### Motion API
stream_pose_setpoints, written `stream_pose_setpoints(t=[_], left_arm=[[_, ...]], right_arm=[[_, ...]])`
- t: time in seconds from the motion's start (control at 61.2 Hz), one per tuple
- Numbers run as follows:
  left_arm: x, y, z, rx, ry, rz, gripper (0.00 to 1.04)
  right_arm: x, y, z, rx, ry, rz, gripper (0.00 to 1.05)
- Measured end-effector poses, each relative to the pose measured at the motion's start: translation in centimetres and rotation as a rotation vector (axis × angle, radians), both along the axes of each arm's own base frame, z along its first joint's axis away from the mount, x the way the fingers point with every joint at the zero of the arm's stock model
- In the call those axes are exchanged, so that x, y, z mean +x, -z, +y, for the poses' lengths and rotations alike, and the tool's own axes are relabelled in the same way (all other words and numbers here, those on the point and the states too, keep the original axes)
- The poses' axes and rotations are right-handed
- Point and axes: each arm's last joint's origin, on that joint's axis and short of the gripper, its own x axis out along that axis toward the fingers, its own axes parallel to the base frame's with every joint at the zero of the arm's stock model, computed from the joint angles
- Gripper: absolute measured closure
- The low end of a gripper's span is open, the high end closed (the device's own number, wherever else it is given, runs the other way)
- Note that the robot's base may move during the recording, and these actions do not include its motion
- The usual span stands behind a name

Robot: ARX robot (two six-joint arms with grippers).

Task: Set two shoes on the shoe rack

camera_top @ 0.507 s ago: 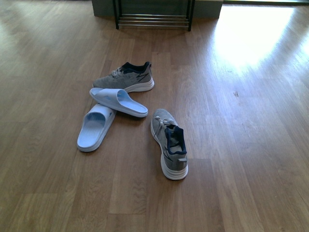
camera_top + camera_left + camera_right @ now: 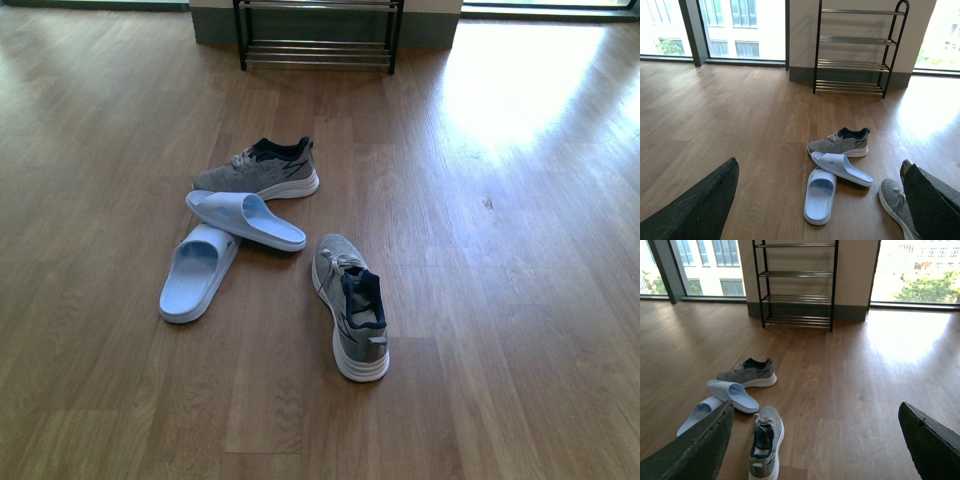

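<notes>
- Front view: the scene sits slightly lower than before. Nearer grey knit white-soled sneaker (image 2: 350, 305), its mate (image 2: 262, 170) and two pale blue moulded slides (image 2: 245, 218) lie on the wooden floor (image 2: 520, 300), well short of the black-framed silver-rod shoe rack (image 2: 317, 55).
- Left wrist view: left end effector (image 2: 818, 161) spread, empty.
- Right wrist view: right end effector (image 2: 816, 404) spread, empty. Sneakers likely light, soft-topped; pinch the firmer heel collar.

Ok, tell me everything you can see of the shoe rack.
The shoe rack has black metal uprights, curved over at the top, and four tiers of thin silver rods. It stands upright on the wooden floor, close in front of a pale wall between windows. Whether it touches that wall cannot be told. Nothing rests on any tier.
</notes>
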Motion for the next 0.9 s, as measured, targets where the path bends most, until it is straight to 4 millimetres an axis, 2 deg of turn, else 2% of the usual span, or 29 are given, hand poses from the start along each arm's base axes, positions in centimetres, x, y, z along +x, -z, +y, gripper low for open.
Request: stream_pose_setpoints(t=[0.899], left_arm=[[0.0, 0.0, 0.0, 0.0, 0.0, 0.0, 0.09]], right_arm=[[0.0, 0.0, 0.0, 0.0, 0.0, 0.0, 0.09]])
